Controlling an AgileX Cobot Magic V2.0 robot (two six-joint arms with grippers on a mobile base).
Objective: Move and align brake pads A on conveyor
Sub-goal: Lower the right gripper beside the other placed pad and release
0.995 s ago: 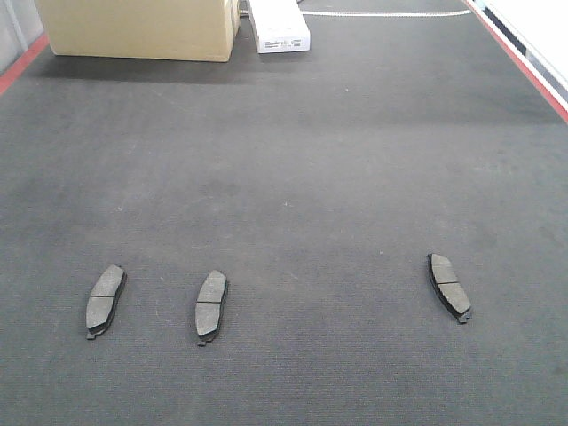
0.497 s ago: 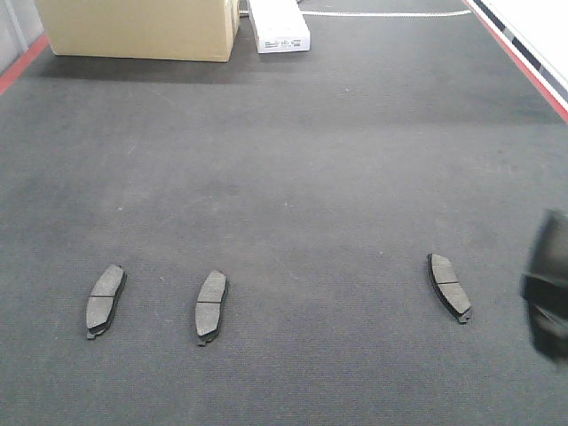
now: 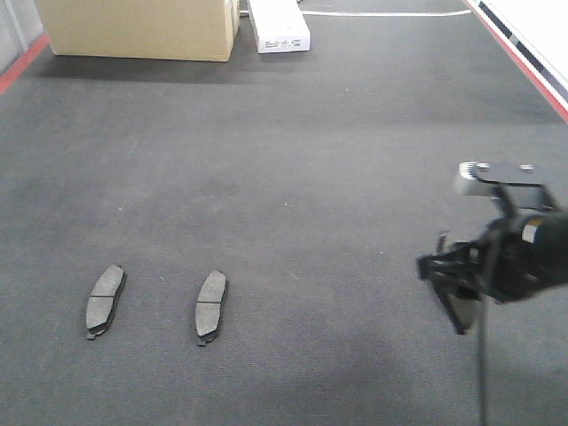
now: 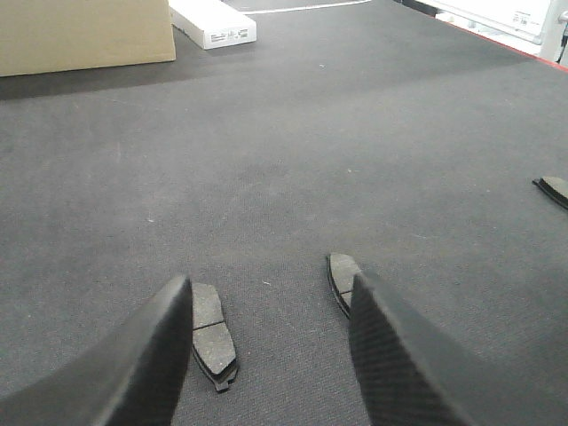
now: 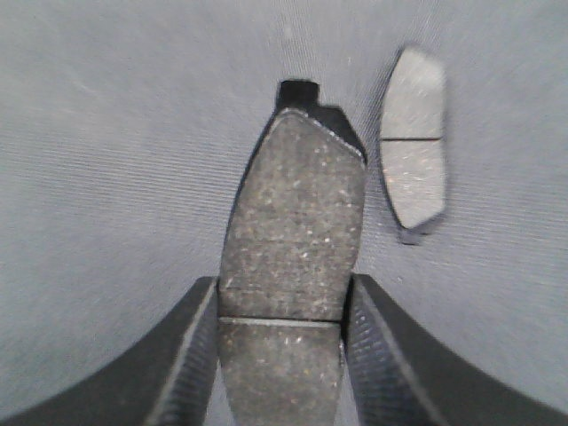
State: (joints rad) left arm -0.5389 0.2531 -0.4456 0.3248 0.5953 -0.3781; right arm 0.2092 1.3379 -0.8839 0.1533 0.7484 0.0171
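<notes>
Front view: two brake pads lie flat on the conveyor (image 3: 293, 160), the outer pad (image 3: 105, 301) and the inner pad (image 3: 211, 304), side by side but apart, both well nearer the camera than the cardboard box (image 3: 138, 28). A white carton (image 3: 279, 25) sits just beside the box. The right hand (image 3: 453, 284) hangs over the belt far to the right of the inner pad; a dark pad shape shows at its tip, blurred.

Left wrist view: left hand (image 4: 271, 342) spread wide, nothing between its fingers (image 4: 155, 355). Two pads lie on the belt just beyond the fingertips; a third pad (image 4: 555, 189) sits far right.

Right wrist view: right hand (image 5: 280, 351) clamped on a held pad (image 5: 293, 240), fingers (image 5: 191, 355) pressing both long edges. Another pad (image 5: 413, 142) lies on the belt just right of the held pad.
</notes>
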